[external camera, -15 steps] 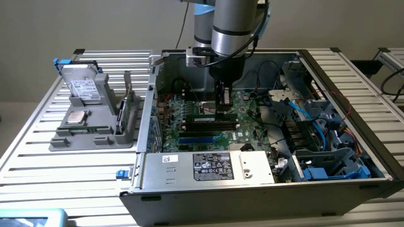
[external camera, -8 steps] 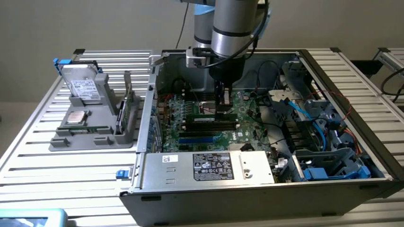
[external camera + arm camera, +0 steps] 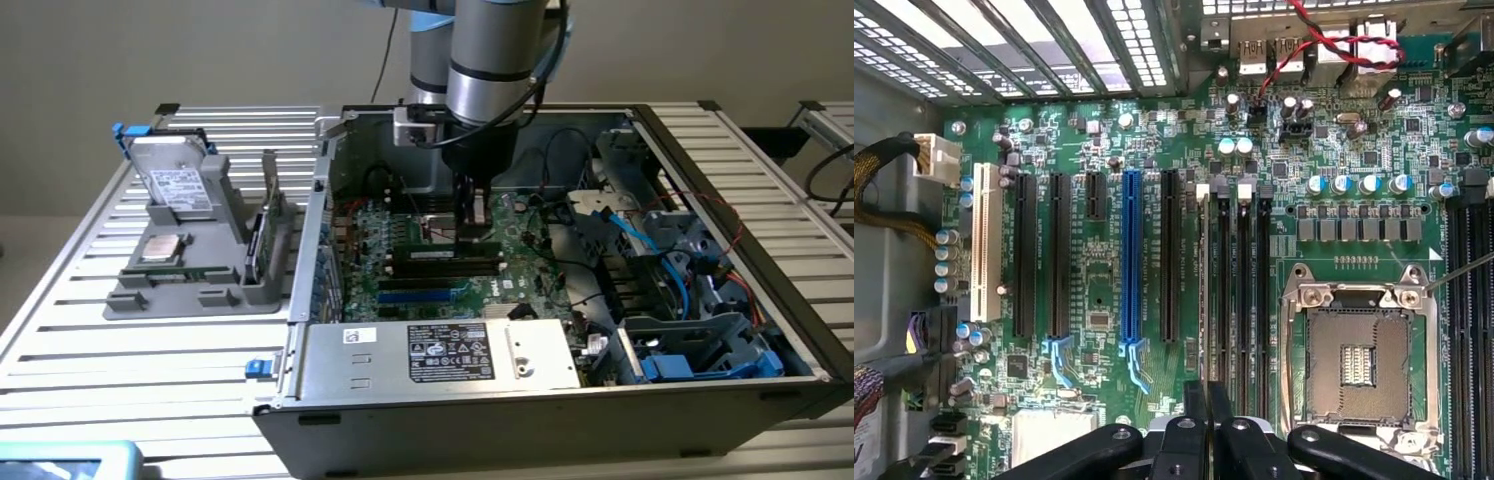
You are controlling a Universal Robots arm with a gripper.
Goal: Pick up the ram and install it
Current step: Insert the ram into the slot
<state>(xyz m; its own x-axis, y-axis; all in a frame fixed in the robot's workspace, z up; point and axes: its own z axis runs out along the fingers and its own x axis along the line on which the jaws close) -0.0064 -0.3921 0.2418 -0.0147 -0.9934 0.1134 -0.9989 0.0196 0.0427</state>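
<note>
While the arm reaches straight down into the open computer case [image 3: 534, 430], its end effector [image 3: 470, 232] sits low over the motherboard [image 3: 514, 222], fingers pressed almost together and pinching the top edge of the ram [image 3: 438, 243]. The ram stands on edge directly beneath the fingertips, a thin green strip running along the bank of black memory slots [image 3: 447, 265], on the side of that bank nearest the exterior camera.

Over to the wrist view: the end effector [image 3: 1209, 405] shows two dark fingers [image 3: 1196, 420] side by side. The ram [image 3: 1203, 280] is a narrow line stretching away from them, just beside the three bare memory slots [image 3: 1244, 290], with the CPU socket [image 3: 1359, 365] near. Whether the stick is fully seated cannot be told.

Now the writing. The silver power supply [image 3: 534, 355] nearest the exterior camera carries a large black label [image 3: 447, 352] and a small white sticker [image 3: 358, 336], both too small to read. On the tabletop [image 3: 147, 370], at the exterior view's left, a grey tray [image 3: 200, 298] holds a hard drive [image 3: 174, 185] whose white label is also unreadable.
</note>
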